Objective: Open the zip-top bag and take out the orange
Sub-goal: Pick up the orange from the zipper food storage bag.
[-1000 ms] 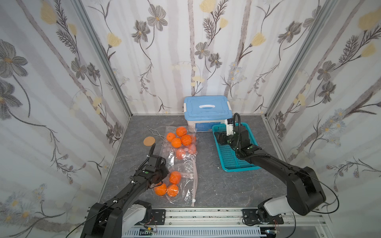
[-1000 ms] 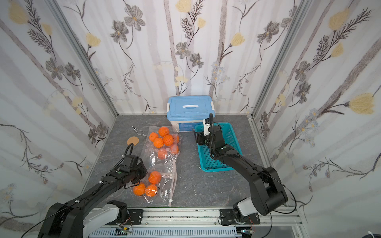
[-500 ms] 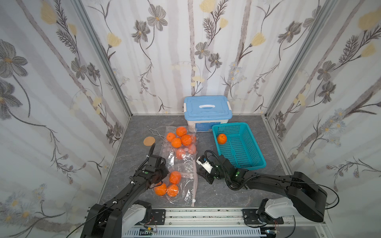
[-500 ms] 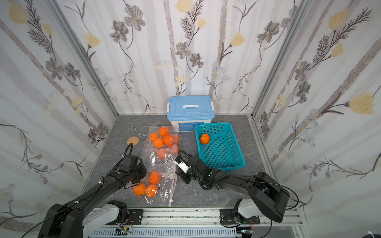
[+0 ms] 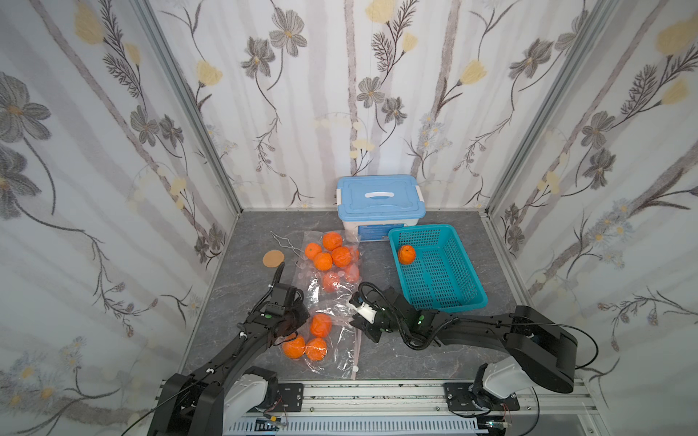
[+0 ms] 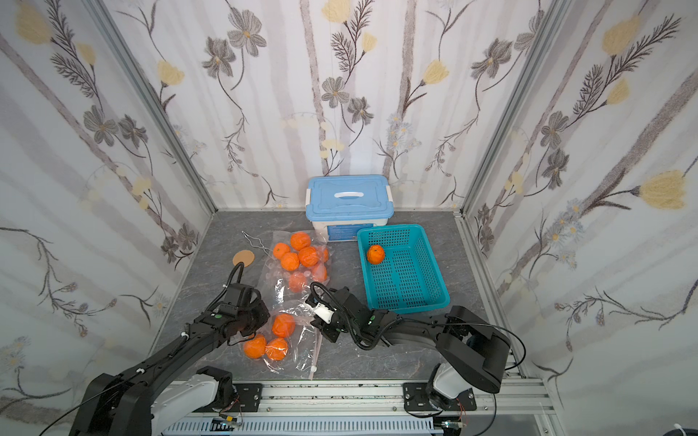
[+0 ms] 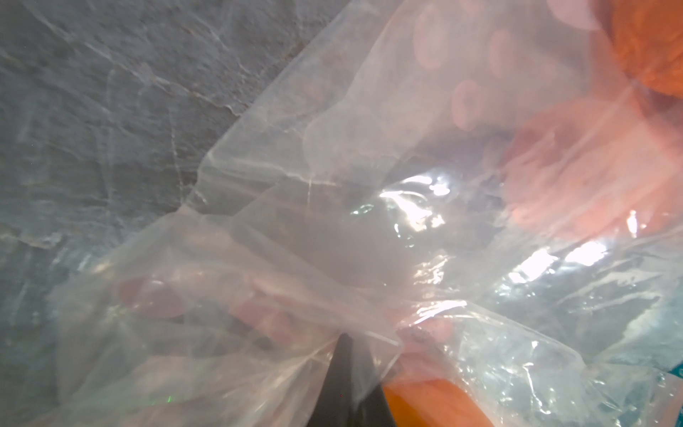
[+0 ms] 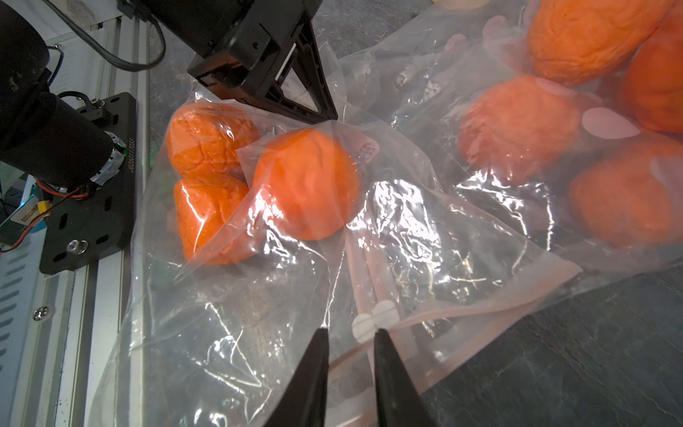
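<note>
Clear zip-top plastic bag (image 5: 334,358) flat on grey stone-patterned tabletop (image 5: 396,358), near front edge, containing three wrinkled oranges (image 5: 316,349) (second filled bag (image 5: 302,279) just behind). Left gripper (image 7: 345,338): fingers together, clamped on bunched bag film. Right gripper (image 8: 351,331): jaws slightly apart, astride pink zip strip (image 8: 480,310), beside white slider tab (image 8: 373,318). One loose orange (image 5: 406,254) in teal perforated plastic basket (image 5: 434,287).
</note>
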